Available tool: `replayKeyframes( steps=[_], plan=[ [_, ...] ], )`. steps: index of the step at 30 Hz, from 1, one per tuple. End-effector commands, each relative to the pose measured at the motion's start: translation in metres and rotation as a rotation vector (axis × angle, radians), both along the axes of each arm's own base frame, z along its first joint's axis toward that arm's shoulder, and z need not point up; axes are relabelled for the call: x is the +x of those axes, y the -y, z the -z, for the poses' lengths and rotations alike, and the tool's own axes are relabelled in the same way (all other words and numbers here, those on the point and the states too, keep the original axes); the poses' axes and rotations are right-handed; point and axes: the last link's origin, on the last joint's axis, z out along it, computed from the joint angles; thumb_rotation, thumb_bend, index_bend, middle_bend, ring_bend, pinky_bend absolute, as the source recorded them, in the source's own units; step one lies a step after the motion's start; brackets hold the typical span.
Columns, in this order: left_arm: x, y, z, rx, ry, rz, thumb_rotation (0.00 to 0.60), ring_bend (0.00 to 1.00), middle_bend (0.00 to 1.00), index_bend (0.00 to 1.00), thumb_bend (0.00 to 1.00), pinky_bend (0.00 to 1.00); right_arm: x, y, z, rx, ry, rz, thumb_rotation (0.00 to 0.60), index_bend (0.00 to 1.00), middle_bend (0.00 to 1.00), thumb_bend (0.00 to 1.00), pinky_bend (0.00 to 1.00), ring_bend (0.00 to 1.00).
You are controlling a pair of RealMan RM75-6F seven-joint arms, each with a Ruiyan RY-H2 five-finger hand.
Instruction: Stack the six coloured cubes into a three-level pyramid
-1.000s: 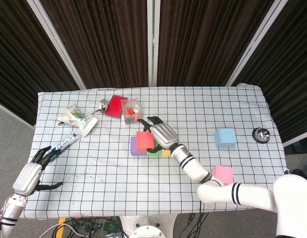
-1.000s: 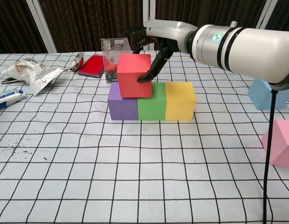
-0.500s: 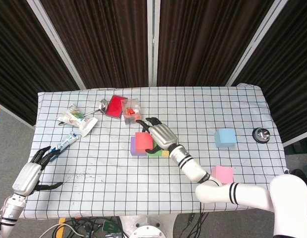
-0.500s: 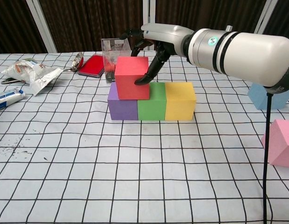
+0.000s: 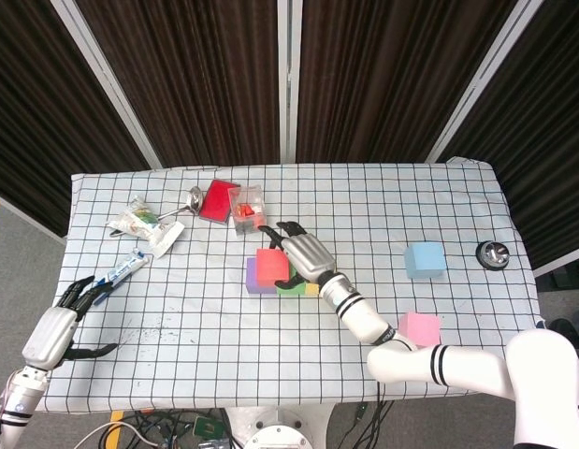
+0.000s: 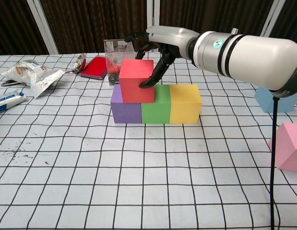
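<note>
Right hand (image 6: 155, 45): grasping red cube (image 6: 136, 80), atop purple cube (image 6: 125, 109) and green cube (image 6: 155, 106)
Left hand (image 5: 53, 329): released, fingers apart
Writing: none legible

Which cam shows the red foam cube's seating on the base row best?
Chest view: the red foam cube sits side-on, straddling the purple cube and green cube. Head view shows only its top, base mostly hidden.
</note>
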Motion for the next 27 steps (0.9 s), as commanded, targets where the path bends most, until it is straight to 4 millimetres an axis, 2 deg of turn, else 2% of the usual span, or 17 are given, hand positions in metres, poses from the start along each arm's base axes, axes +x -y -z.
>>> replayKeyframes(
  steps=[1,27],
  plan=[
    [-0.0002,0.0,0.0001,0.0,0.0,0.0,0.6,0.01,0.18,0.12,0.0,0.06,0.0001,0.0004,0.0,0.0,0.0,0.0,0.6,0.0,0.39,0.16,0.0,0.0],
    [-0.0003,-0.0003,0.0006,-0.001,-0.004,0.0,0.6,0.01,0.18,0.12,0.0,0.06,-0.0014,0.0018,0.0009,0.01,0.011,0.023,0.6,0.0,0.39,0.16,0.0,0.0]
  ],
)
